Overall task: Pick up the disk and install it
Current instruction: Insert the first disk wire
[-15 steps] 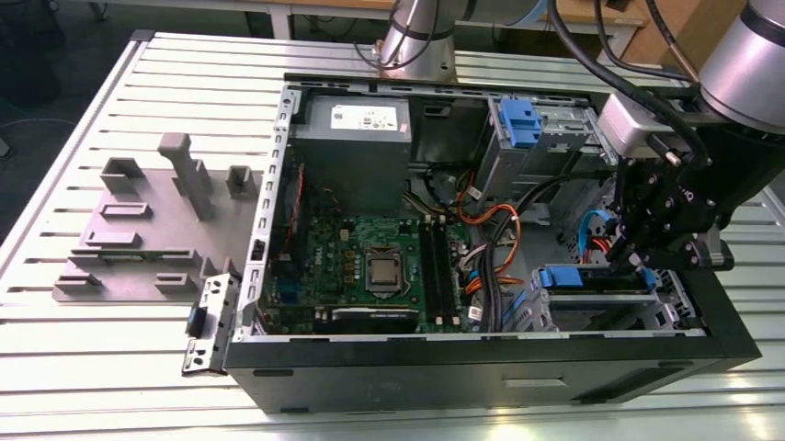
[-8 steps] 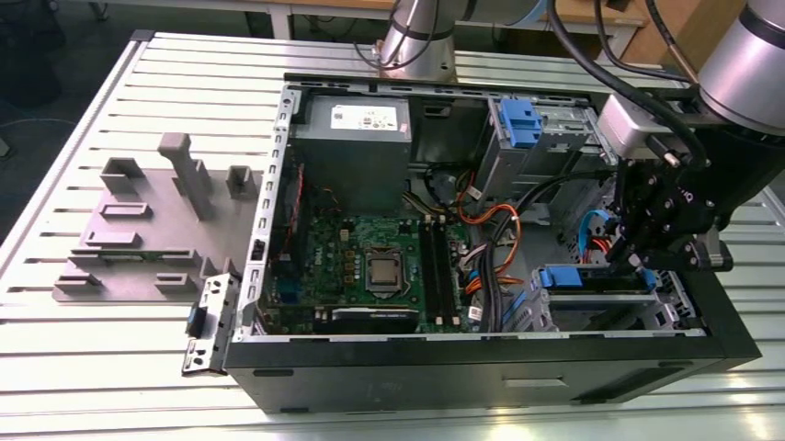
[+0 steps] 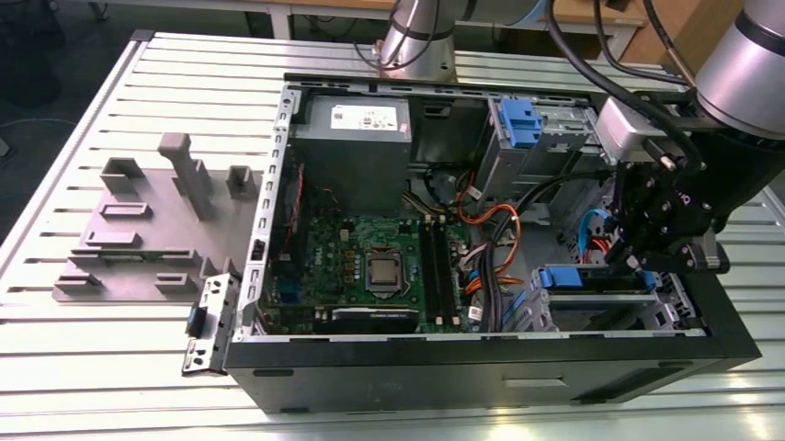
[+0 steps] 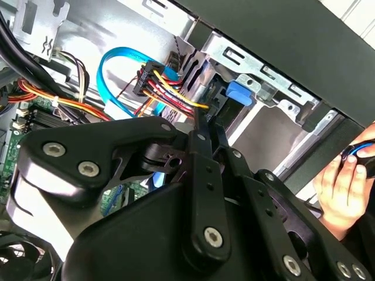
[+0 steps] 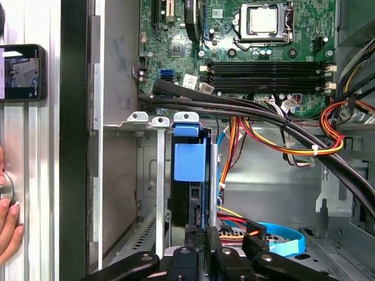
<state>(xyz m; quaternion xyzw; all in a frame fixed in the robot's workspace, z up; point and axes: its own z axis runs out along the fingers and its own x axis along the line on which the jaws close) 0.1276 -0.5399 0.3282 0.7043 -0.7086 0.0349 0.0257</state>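
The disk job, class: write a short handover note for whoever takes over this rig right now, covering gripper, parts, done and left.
Gripper: inside the open black computer case, above the metal drive cage; it is nearly shut.
Disk: the silver hard drive in its blue plastic carrier stands on edge in a cage slot, directly ahead of the gripper.
Done: disk picked up and slotted in.
Left: full seating unconfirmed.
Note: a person's hand is beside the case.
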